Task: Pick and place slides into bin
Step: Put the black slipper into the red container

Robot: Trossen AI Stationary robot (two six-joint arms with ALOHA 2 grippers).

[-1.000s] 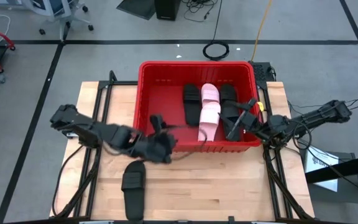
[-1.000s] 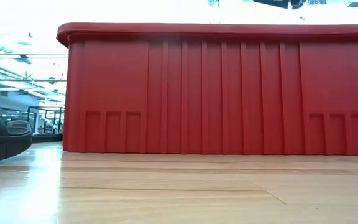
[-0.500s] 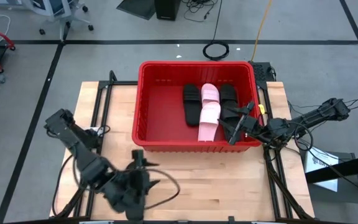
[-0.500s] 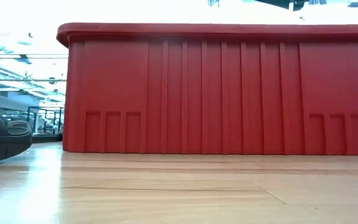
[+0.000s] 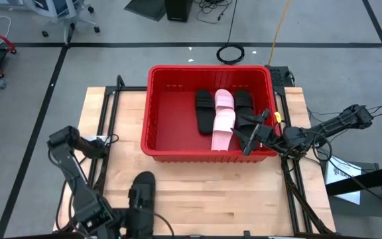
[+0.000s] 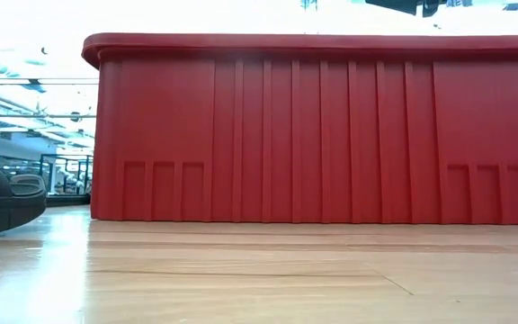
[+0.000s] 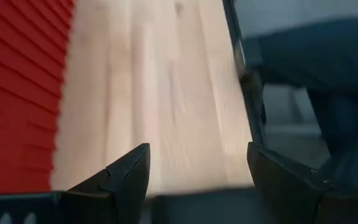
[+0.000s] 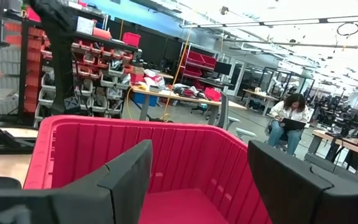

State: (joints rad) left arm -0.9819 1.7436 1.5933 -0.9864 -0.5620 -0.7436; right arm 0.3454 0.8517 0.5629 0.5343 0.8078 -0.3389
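Starting at the left: my left claw [image 5: 136,211] is down at the front edge of the pale wooden plank counter [image 5: 197,196], left of centre, right over the one matte black open-toe slide sandal [image 5: 142,188] not yet in the tub. From its wrist camera I see the two dark fingers [image 7: 126,177] spread wide with bare wood between them, holding nothing. In the table-level view the rounded end of that sandal shows at the far left, lying flat on the wood and well apart from the tub's wall.

I judge this slide to be light, rubbery foam: it will flex rather than break, and the matte surface should not slip much. The wide strap arching over the footbed is the place to take it, one finger under the strap and one above, or else pinch the sole across its narrow waist.

Moving right, the large bright red plastic tub with the thick rim [image 5: 152,99] sits at the back half of the counter. Inside, toward its right side, lie black slides [image 5: 204,109] and two pale pink slides [image 5: 223,119], side by side.

Farthest right, my right claw [image 5: 252,138] hangs over the tub's front right corner, fingers [image 8: 126,177] apart and empty, the red interior visible between them.
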